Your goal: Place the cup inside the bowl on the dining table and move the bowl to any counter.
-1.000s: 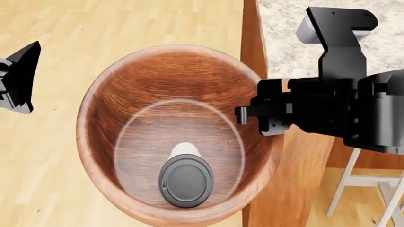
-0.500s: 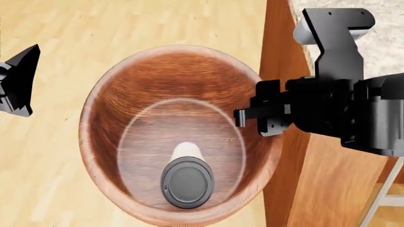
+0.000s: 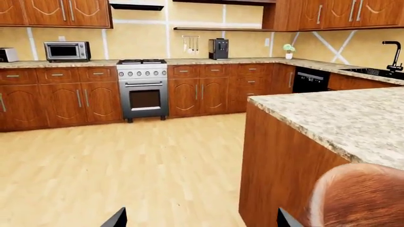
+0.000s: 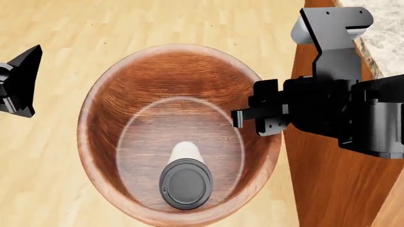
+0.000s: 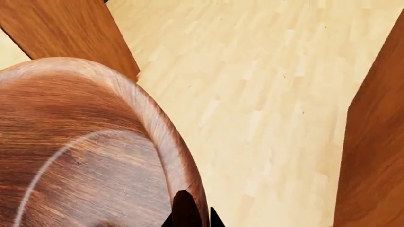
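The cup point(image 4: 185, 183), a slim cream tumbler with a dark grey lid, is seen lying tipped over in the wooden bowl point(image 4: 151, 90), its lid toward the near wall; it is judged light and top-heavy, so a tilt of the bowl could roll or slide it. The bowl is carried in the air above the wood floor point(image 4: 158, 23), just beside the reddish panel point(image 4: 328, 179) of a granite-topped unit. It is judged stiff, thick-walled and fairly heavy, with a smooth finish that may slip; the rim is the sensible place to be held, and that is where the right gripper point(image 5: 191, 218) is clamped, one finger inside the wall and one outside. The left gripper point(image 3: 198, 222) hangs free beside the bowl, its fingers spread apart on nothing. Compared with the earlier head view, the panel and granite edge point(image 4: 385, 42) have shifted toward the right of the picture, while bowl, cup and both grippers have kept their places relative to each other.
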{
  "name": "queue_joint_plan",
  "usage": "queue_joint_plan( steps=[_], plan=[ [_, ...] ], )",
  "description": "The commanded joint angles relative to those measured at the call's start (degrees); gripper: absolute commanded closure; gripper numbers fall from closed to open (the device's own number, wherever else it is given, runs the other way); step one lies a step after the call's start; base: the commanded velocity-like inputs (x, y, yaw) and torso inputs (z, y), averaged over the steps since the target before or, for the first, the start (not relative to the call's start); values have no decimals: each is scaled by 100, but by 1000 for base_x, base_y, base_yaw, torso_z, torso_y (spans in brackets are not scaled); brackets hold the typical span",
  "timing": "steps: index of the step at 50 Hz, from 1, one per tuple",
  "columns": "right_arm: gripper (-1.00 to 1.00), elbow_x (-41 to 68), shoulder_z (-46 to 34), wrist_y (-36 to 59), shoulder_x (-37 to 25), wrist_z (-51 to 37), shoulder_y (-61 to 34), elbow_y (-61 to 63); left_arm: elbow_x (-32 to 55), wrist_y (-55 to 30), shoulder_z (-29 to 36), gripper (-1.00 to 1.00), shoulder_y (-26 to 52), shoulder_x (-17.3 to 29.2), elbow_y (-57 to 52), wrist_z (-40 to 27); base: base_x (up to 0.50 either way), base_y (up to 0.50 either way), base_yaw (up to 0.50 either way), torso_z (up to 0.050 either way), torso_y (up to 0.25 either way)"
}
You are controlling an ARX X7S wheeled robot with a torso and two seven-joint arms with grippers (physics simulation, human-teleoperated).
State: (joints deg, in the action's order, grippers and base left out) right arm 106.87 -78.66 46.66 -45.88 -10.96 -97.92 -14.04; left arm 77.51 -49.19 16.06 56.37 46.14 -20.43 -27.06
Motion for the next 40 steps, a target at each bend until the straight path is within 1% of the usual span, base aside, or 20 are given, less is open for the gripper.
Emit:
queue_joint_plan(
  steps=[1,4,22,25,33,35,40],
  plan=[
    [100,14,140,-56,-5,37,-16,30,-29,39,20,-100,-19,-31,13,16,404,432,0,0,0],
    [100,12,142,-54,-3,38,-15,29,82,60,-85,-100,-129,105,-68,32,408,420,0,0,3],
    [100,-2,170,-110,18,58,50,17,8,45,19,-100,-18,-2,5,17,413,415,0,0,1],
    [100,-13,178,-175,95,55,95,-8,34,73,-24,-100,-76,49,-18,34,446,359,0,0,3],
    [100,8,221,-351,197,75,251,-53,68,103,-69,-100,-153,123,-43,76,461,337,0,0,1],
    [100,30,228,-375,206,60,288,-47,2,111,-15,-100,-133,62,-1,90,467,323,0,0,0],
    [100,86,227,-360,232,9,308,-119,-3,117,-3,-100,-138,45,0,70,331,76,0,2,2]
  ],
)
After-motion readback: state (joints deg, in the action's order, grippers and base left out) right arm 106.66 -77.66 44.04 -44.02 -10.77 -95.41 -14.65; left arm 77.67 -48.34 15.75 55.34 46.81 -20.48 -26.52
